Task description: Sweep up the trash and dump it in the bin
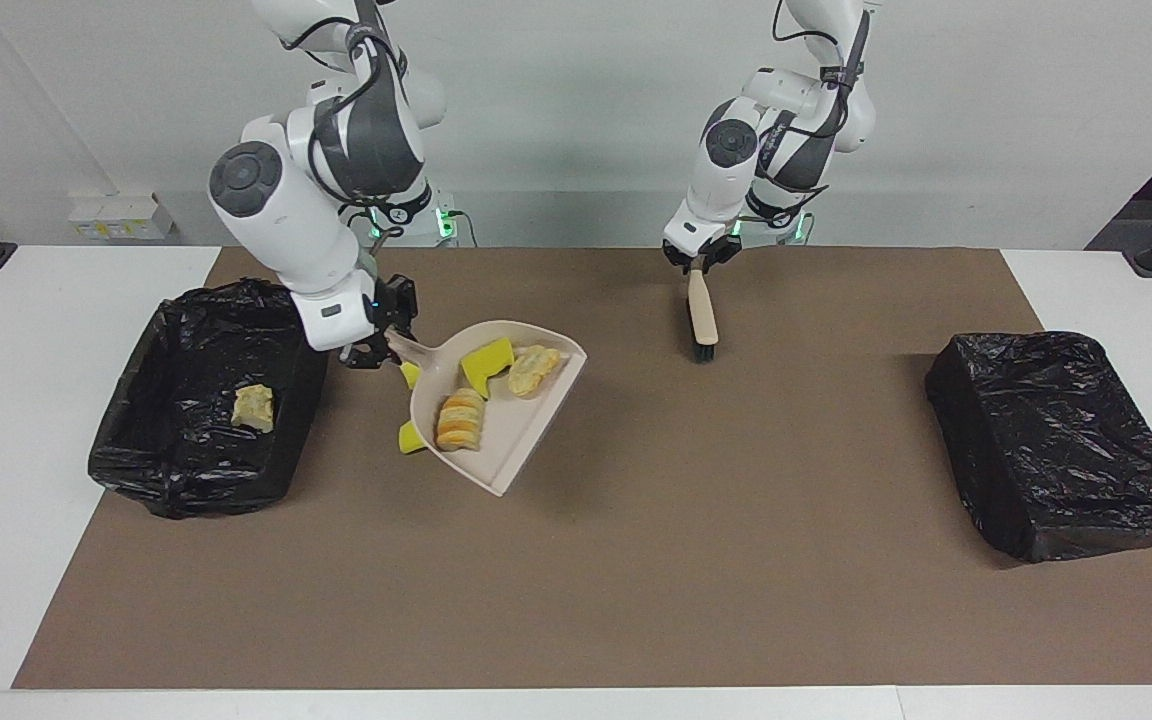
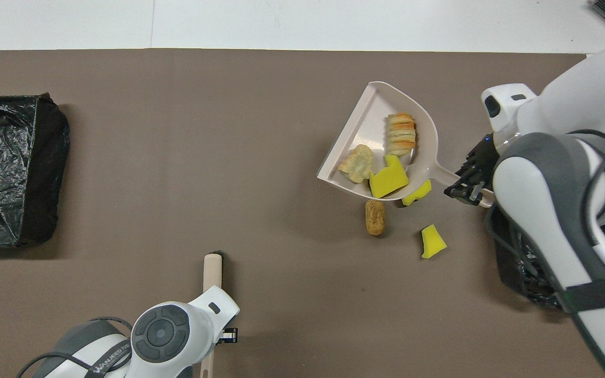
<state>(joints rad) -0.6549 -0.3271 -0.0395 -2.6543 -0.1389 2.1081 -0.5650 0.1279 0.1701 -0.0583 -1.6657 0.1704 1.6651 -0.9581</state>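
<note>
My right gripper is shut on the handle of the beige dustpan, which it holds tilted in the air beside the open black-lined bin. The pan carries trash: a yellow sponge chunk, a tan lump and a striped bread piece. On the mat under it lie two yellow chunks and a brown nugget; the pan hides the nugget in the facing view. One tan lump lies in the bin. My left gripper is opening around the brush's handle top.
A second black-wrapped box sits at the left arm's end of the brown mat. The brush's bristles point down at the mat close to the robots. In the overhead view my right arm covers most of the open bin.
</note>
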